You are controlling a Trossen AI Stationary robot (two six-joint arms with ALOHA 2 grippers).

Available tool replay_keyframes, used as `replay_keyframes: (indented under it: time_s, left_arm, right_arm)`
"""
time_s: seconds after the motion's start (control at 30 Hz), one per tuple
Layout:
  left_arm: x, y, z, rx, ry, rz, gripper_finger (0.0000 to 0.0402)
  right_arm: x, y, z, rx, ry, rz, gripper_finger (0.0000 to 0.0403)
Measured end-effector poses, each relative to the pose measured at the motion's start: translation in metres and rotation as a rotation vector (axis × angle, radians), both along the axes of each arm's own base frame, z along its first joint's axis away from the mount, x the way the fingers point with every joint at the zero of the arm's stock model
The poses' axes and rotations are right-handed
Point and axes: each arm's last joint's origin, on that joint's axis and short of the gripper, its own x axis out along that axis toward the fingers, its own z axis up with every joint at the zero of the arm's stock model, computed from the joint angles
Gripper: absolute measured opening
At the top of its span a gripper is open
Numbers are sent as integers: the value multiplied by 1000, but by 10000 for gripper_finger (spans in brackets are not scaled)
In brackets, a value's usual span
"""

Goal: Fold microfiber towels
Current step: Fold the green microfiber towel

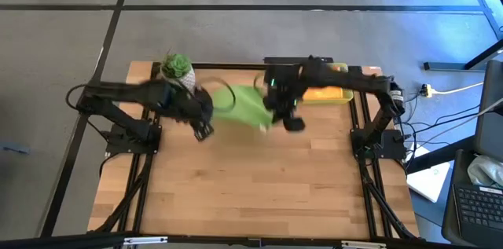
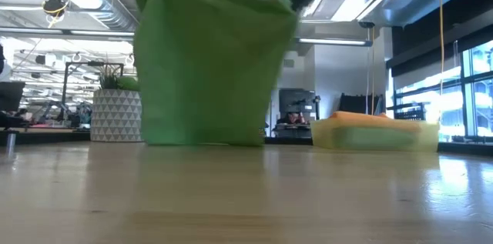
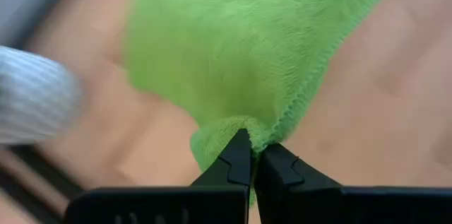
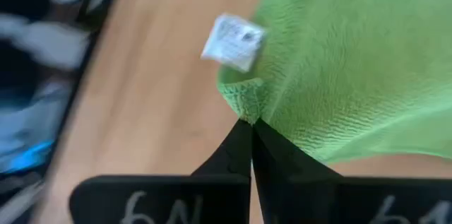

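One lime green towel (image 1: pixel 245 108) hangs lifted, left gripper (image 3: pixel 253 155) and right gripper (image 4: pixel 248 126) each pinching a corner; bench (image 1: pixel 259 194) front bare.

— How are the arms posed?
— Both are reached inward above the table's middle, raised off the surface.
— And the grippers?
— The left gripper (image 3: pixel 253 159) and the right gripper (image 4: pixel 250 133) are each pinched shut on a corner of the lime green towel (image 1: pixel 244 108).

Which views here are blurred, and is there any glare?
High view: both arms and the lime green towel are motion-smeared. Low view: the towel's top edge is blurred; ceiling lights glare above the yellow tray. Wrist views: both backgrounds are smeared, the right one's white tag included.
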Motion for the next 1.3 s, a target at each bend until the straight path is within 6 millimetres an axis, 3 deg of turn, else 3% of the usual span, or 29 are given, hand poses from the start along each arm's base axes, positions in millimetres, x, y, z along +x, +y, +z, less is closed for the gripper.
replay_keyframes:
  time_s: [0.13, 0.23, 0.37, 0.53, 0.67, 0.9, 1.07, 1.3]
  left_arm:
    - [18, -35, -45, -139, 57, -74, 0]
    - [28, -61, -79, -232, 48, -114, 0]
    - [34, -93, -109, -349, -8, -125, 0]
    - [30, -118, -122, -392, -58, -145, 0]
    - [23, -111, -128, -270, 2, -130, 0]
    - [18, -91, -153, -59, 53, -151, 0]
    - [13, -78, -173, 19, 92, -123, 0]
    - [17, -56, -178, 116, 78, -16, 0]
  right_arm:
    - [0, 29, -63, 117, 147, 29, 6]
    - [-7, 44, -93, 188, 238, 23, 6]
    - [-19, 64, -111, 276, 311, 44, 6]
    - [-27, 79, -114, 321, 295, 100, 6]
    - [-21, 74, -113, 202, 225, 37, 6]
    - [-8, 42, -116, -48, 103, -125, 6]
    - [-8, 16, -117, -103, 87, -199, 6]
    - [-17, -9, -132, -108, 110, -261, 6]
